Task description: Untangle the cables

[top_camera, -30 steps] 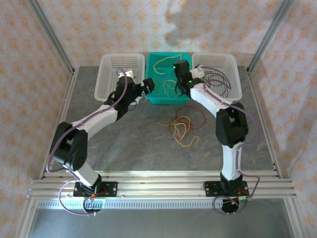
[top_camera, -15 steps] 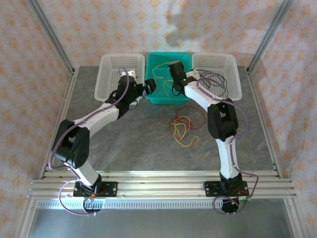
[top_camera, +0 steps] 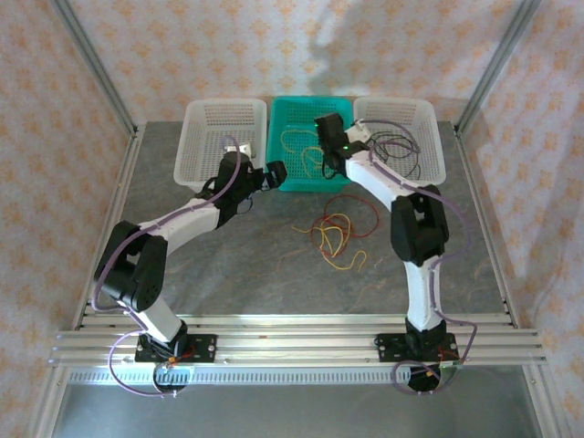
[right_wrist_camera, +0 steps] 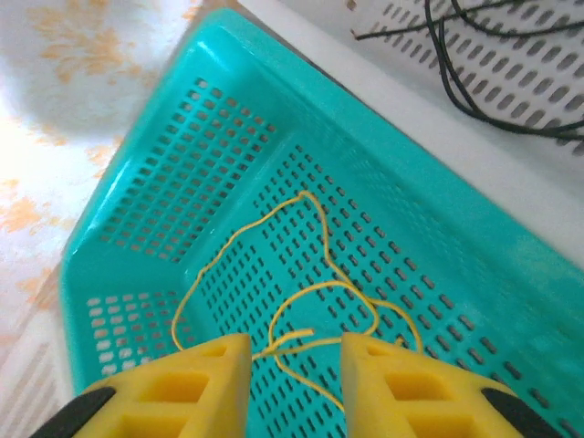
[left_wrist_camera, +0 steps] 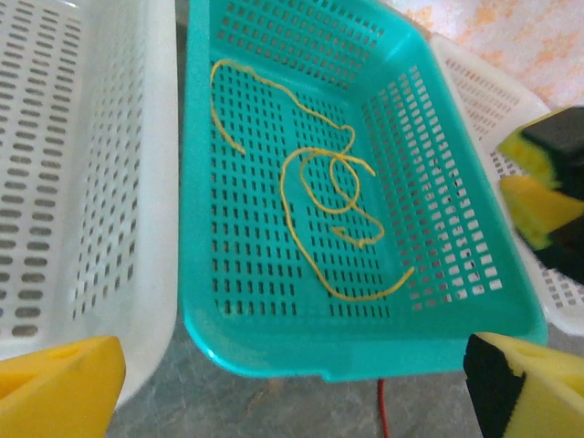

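Left wrist: thin yellow cable (left_wrist_camera: 284, 192) (loosely looped)

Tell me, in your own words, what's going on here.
Two robot arms seem to be sorting the red and yellow cables tangled on the table by colour. The right pincer hovers, slightly parted, over a yellow cable lying in the teal basket. The left pincer is open and empty near that basket. Black cables lie in the right white basket.

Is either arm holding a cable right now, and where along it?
Nothing is held. The right gripper has its jaws parted above the yellow cable, lying loose in the teal basket. The left gripper is wide open, empty.
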`<state>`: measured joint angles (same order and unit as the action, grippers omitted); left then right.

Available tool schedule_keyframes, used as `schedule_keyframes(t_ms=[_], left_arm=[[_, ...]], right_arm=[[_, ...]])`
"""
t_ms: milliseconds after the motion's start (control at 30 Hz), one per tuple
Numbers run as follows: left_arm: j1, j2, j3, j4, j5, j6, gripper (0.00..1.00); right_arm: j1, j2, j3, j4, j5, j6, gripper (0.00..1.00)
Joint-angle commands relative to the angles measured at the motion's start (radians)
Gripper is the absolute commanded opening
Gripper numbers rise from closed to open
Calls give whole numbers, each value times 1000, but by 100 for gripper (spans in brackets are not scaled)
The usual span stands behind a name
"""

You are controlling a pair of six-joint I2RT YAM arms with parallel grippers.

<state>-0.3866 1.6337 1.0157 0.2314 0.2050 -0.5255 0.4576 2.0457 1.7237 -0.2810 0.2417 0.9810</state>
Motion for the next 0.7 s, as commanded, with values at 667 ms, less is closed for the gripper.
schedule_keyframes(t_ms=[667], left_arm=[[-362,-155,-271,101,-145,-116,96]], right_arm=[[7,-767,-887,103,-419,-482,29]])
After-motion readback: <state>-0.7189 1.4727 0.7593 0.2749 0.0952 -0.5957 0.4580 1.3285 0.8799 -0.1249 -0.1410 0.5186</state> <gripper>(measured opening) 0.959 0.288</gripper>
